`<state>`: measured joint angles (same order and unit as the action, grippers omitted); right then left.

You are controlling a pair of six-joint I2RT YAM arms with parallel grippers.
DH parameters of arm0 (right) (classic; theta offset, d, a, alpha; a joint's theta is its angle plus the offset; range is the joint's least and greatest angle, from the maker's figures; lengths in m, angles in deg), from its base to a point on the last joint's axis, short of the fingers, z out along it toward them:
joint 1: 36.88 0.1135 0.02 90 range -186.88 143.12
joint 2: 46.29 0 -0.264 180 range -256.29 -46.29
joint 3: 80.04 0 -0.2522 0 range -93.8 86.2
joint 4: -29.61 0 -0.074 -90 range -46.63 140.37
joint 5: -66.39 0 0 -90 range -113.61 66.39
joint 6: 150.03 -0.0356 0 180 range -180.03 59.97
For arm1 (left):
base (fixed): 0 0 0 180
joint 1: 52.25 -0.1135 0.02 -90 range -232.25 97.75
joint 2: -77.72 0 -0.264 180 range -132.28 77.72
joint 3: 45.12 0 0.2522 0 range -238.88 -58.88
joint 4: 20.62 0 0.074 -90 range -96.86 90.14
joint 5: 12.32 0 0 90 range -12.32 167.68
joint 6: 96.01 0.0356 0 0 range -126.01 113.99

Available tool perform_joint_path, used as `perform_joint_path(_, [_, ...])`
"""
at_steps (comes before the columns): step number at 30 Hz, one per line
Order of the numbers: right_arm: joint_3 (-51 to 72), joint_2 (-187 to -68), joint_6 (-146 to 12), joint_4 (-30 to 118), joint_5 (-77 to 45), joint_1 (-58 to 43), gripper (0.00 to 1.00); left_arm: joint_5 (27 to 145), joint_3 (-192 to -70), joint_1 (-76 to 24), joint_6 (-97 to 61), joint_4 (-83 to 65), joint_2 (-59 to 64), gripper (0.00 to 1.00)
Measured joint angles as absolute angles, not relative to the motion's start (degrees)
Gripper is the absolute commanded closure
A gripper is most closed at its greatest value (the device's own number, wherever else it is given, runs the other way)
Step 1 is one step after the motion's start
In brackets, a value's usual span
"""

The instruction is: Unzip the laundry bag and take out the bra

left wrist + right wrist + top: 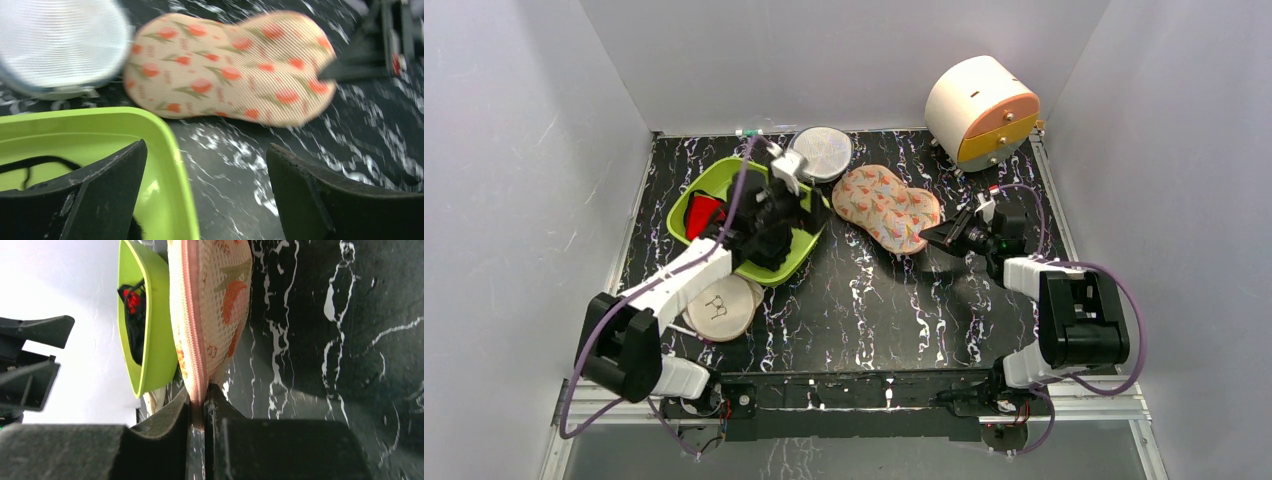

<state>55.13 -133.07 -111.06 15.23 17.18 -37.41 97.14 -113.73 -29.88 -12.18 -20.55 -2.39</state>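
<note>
The laundry bag [886, 207], a peanut-shaped beige pouch with red-orange print, is held up by its right end over the black marbled table, its zip looking closed. It also shows in the left wrist view [230, 70] and in the right wrist view [215, 300]. My right gripper [936, 238] is at the bag's right end, shut on the pink zip band at the rim [198, 407]. My left gripper [807, 212] is open and empty above the green bin's right rim, just left of the bag [206, 170]. The bra is hidden.
A green bin [744, 250] at left holds black and red garments. A grey mesh disc [822, 152] lies behind the bag. A cream disc [721, 305] lies in front of the bin. A round cream and orange drawer unit [981, 110] stands at back right.
</note>
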Motion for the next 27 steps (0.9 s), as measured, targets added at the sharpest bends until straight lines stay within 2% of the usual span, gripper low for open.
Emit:
perform_joint_path(5, [52.2, -129.46, -104.57, 30.53, 21.27, -38.55, 0.99, 100.35, -103.81, -20.37, -0.09, -25.47, 2.37, 0.14])
perform_joint_path(9, [51.37, -129.05, -101.18, 39.52, 25.01, -38.66, 0.98, 99.85, -101.86, -13.9, 9.59, -25.75, 2.42, 0.15])
perform_joint_path(10, [51.37, -128.76, -100.52, 41.62, 25.86, -38.66, 0.98, 99.24, -101.8, -12.48, 11.38, -26.1, 2.37, 0.18])
perform_joint_path(12, [51.19, -128.06, -99.34, 45.09, 27.17, -38.66, 0.98, 96.75, -101.36, -8.92, 16.21, -27.87, 2.04, 0.31])
perform_joint_path(15, [49.69, -127.1, -97.42, 49.88, 28.35, -38.66, 0.98, 92.92, -100.33, -3.98, 23.6, -30.63, 0.54, 0.33])
perform_joint_path(22, [45.49, -126.73, -94.58, 53.81, 30.52, -38.66, 0.98, 85.97, -99.78, 3.43, 42.48, -33.18, -10.2, 0.32])
perform_joint_path(27, [45.47, -126.73, -94.62, 54.51, 30.78, -38.66, 0.98, 84.24, -100.2, 3.47, 47.01, -36.9, -14.48, 0.42])
